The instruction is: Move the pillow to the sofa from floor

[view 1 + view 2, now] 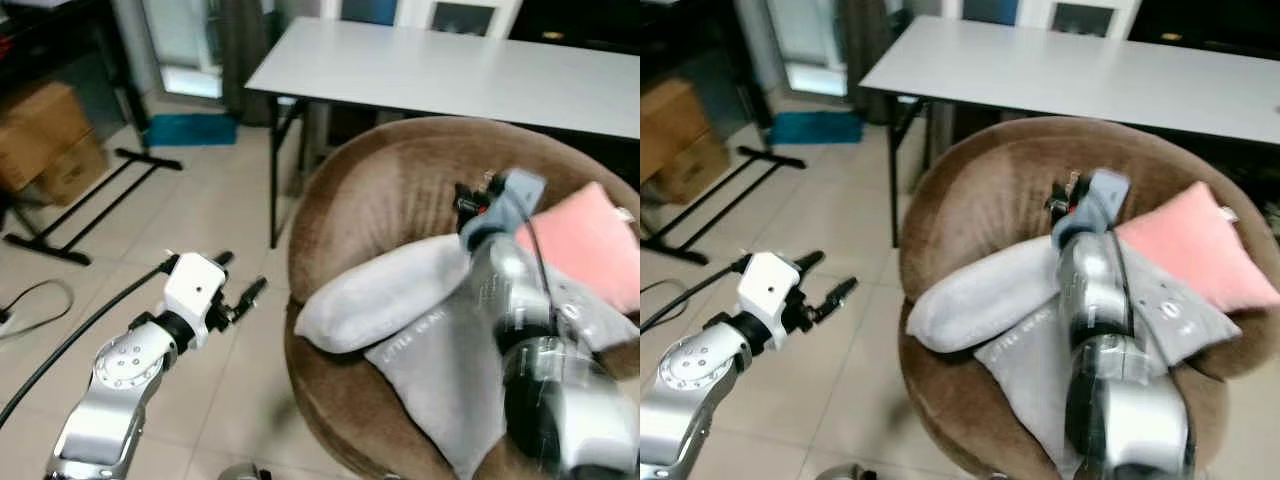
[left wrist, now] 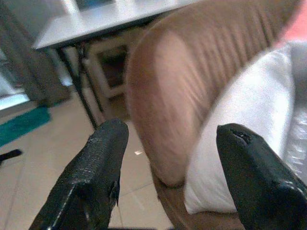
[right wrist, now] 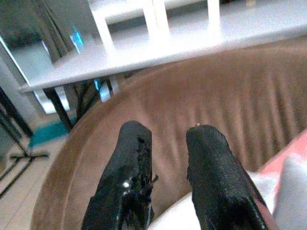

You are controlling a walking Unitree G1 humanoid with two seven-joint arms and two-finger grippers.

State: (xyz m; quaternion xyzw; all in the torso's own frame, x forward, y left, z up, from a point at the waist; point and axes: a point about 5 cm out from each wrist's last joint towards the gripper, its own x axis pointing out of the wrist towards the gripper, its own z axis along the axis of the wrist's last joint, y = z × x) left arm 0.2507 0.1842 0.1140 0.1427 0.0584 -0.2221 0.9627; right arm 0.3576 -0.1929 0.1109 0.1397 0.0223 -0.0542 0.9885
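A long light-grey pillow (image 1: 385, 295) lies across the seat of the round brown sofa chair (image 1: 380, 190), its end hanging over the front-left rim. Beside it rest a flat grey pillow (image 1: 440, 370) with printed lettering and a pink pillow (image 1: 590, 240). My right gripper (image 1: 463, 198) hovers above the pillows near the chair's backrest; in the right wrist view its fingers (image 3: 134, 143) stand slightly apart with nothing between them. My left gripper (image 1: 243, 272) is open over the tiled floor, just left of the chair, and holds nothing; its fingertips (image 2: 108, 143) frame the chair's side and the grey pillow (image 2: 249, 120).
A white table (image 1: 450, 70) stands right behind the chair. Cardboard boxes (image 1: 45, 140) and a black stand's legs (image 1: 90, 200) are at the far left. A teal mat (image 1: 190, 128) lies near the door, and a cable (image 1: 35, 300) runs over the floor on the left.
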